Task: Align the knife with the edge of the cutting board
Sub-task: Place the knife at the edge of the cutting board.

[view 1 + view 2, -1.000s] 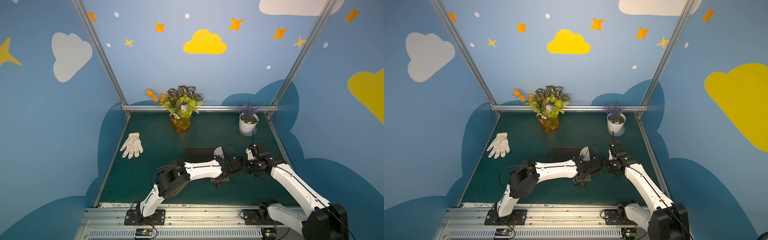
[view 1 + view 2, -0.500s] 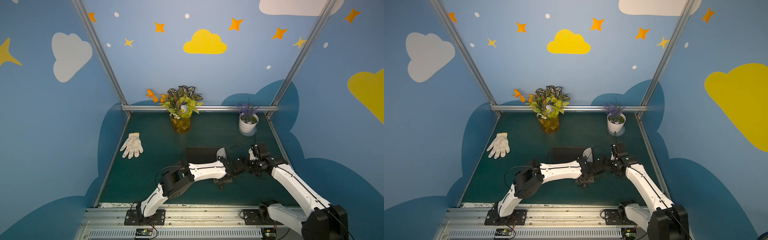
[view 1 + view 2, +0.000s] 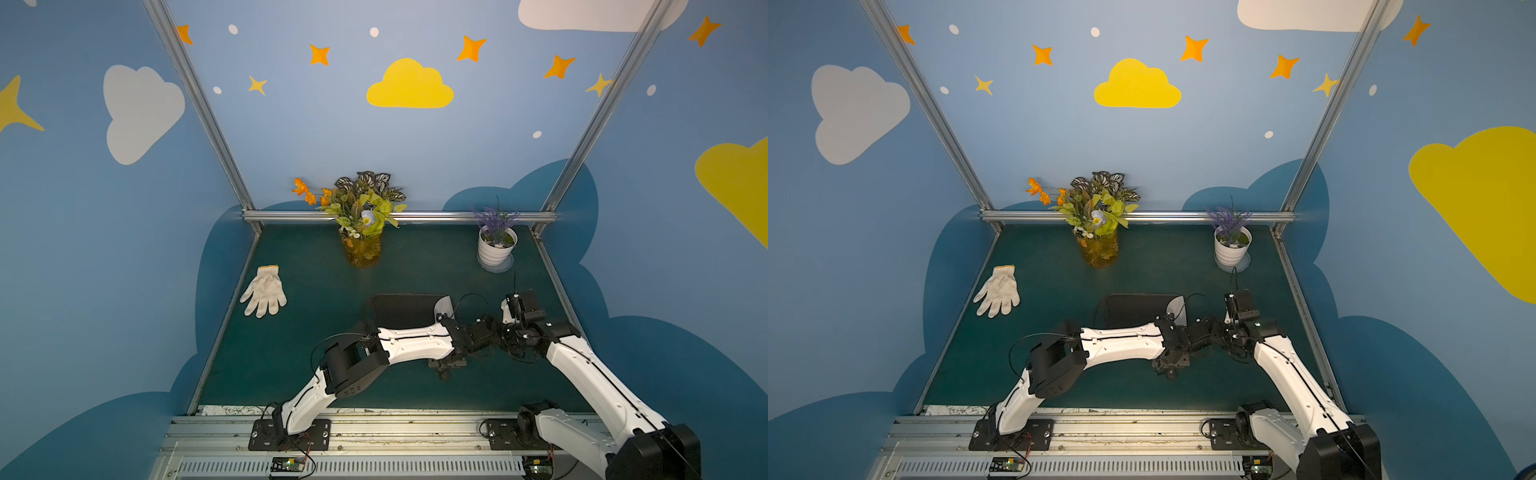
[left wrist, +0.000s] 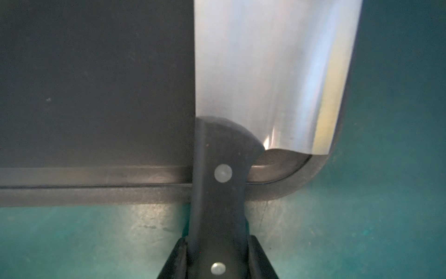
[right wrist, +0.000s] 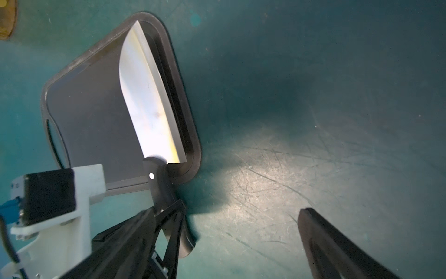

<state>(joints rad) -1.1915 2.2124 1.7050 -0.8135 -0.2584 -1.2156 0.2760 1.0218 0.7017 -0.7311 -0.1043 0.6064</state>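
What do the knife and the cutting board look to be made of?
Knife: the blade looks like brushed steel, silver with streaked reflections; its handle looks like black plastic or resin, unclear which, pinned with shiny rivets. Cutting board: matte black, probably plastic, judging by its moulded grooved rim and dull face.

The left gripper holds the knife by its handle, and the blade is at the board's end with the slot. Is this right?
No: the left gripper holds the knife by its handle, but the blade is at the end of the board opposite the slot. The right wrist view shows it.
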